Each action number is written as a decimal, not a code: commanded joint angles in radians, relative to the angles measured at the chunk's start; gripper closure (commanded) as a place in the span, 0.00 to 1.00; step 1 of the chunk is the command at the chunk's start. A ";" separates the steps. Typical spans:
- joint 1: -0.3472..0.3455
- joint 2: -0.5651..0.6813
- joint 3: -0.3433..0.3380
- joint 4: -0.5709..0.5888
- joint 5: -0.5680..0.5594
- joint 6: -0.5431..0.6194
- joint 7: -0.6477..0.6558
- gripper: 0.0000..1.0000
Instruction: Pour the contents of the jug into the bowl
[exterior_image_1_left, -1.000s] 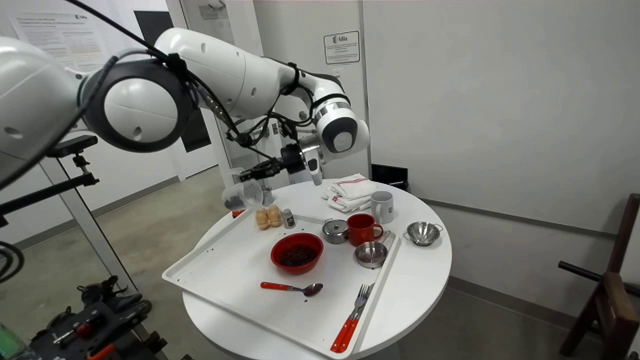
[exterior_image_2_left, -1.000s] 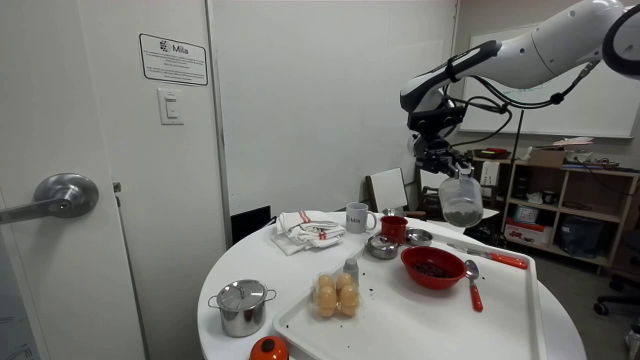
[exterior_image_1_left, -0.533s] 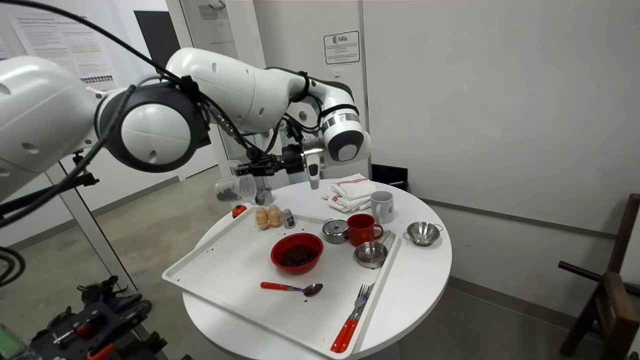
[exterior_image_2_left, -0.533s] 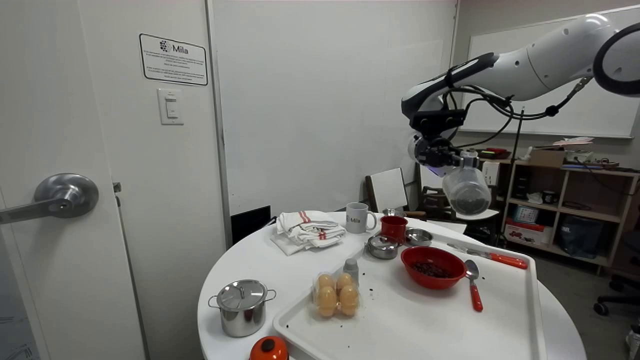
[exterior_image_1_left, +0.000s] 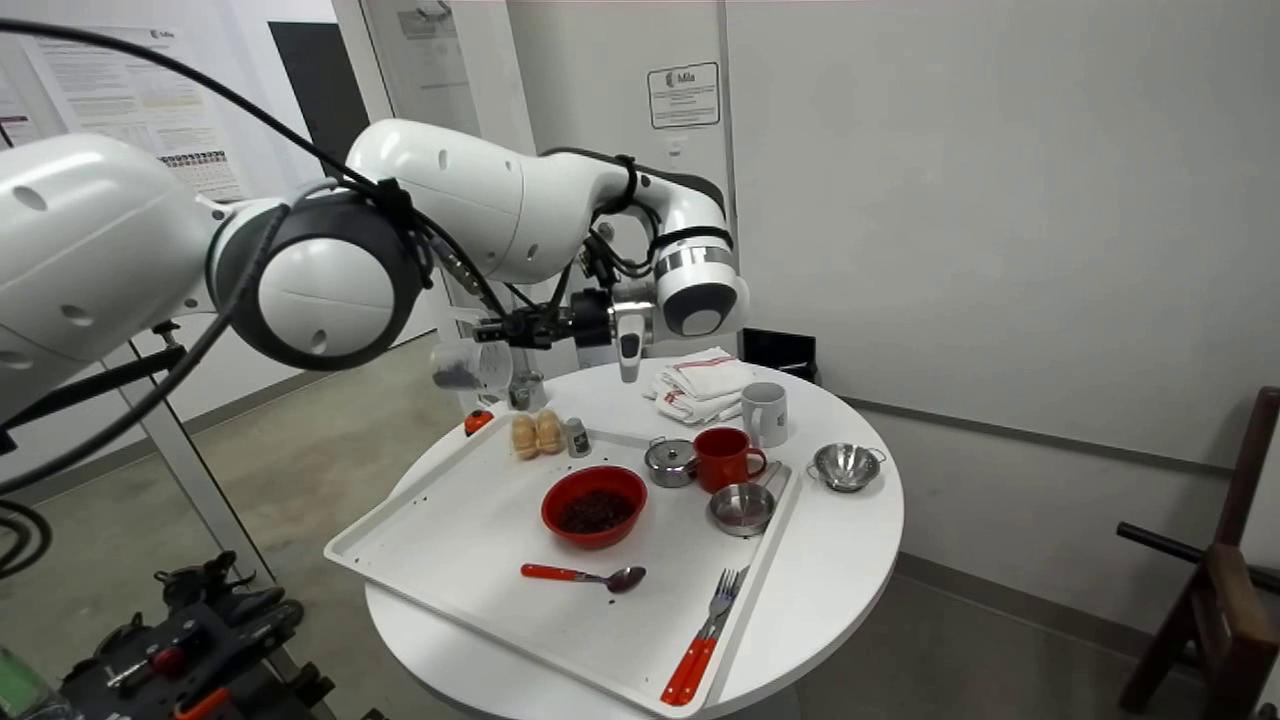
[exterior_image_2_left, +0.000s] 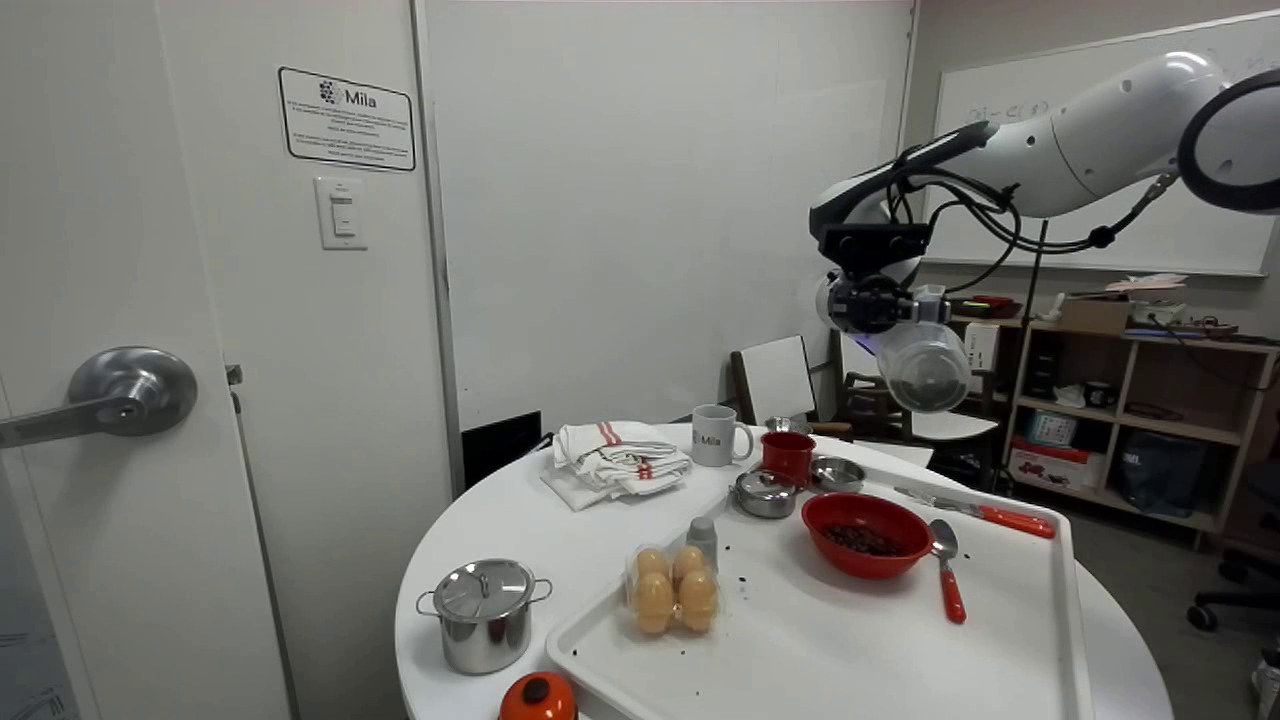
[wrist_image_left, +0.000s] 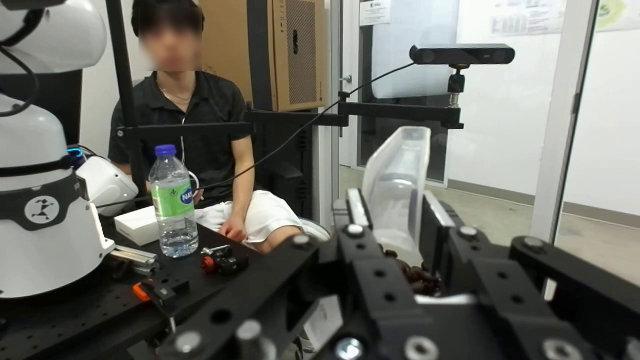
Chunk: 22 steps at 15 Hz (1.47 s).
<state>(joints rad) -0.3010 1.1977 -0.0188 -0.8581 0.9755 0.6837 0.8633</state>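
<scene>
The jug is whitish and translucent, and my gripper (exterior_image_1_left: 490, 332) is shut on its handle (wrist_image_left: 400, 175). In both exterior views the jug (exterior_image_1_left: 470, 366) (exterior_image_2_left: 927, 368) lies nearly on its side in the air, well above the tray. Some dark contents show faintly through its wall. In the wrist view dark brown bean-like pieces (wrist_image_left: 415, 275) show below the handle between the fingers; they look to be in the jug. The wide red bowl (exterior_image_1_left: 570, 535) (exterior_image_2_left: 850, 562) stands on the white tray (exterior_image_2_left: 1075, 620) with dark beans in it.
An egg pack (exterior_image_2_left: 672, 592), a grey shaker, small metal pots, a red cup (exterior_image_2_left: 787, 456) and a spoon (exterior_image_2_left: 950, 580) surround the bowl. A grey mug (exterior_image_2_left: 713, 436), folded towels (exterior_image_2_left: 620, 460) and a lidded pot (exterior_image_2_left: 486, 612) stand beside the tray. Loose beans lie on the tray.
The arm has sunk lower behind the wrist. The jug has tipped from hanging slanted to nearly horizontal, its bottom swinging up. The gripper has kept hold of it.
</scene>
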 joint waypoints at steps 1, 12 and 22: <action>-0.005 0.016 0.000 0.013 0.036 -0.019 0.026 0.91; -0.070 0.034 0.009 0.016 0.145 -0.024 0.063 0.91; -0.128 0.104 0.091 0.035 0.285 -0.076 0.186 0.91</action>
<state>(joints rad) -0.4029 1.2662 0.0379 -0.8587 1.2033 0.6352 0.9809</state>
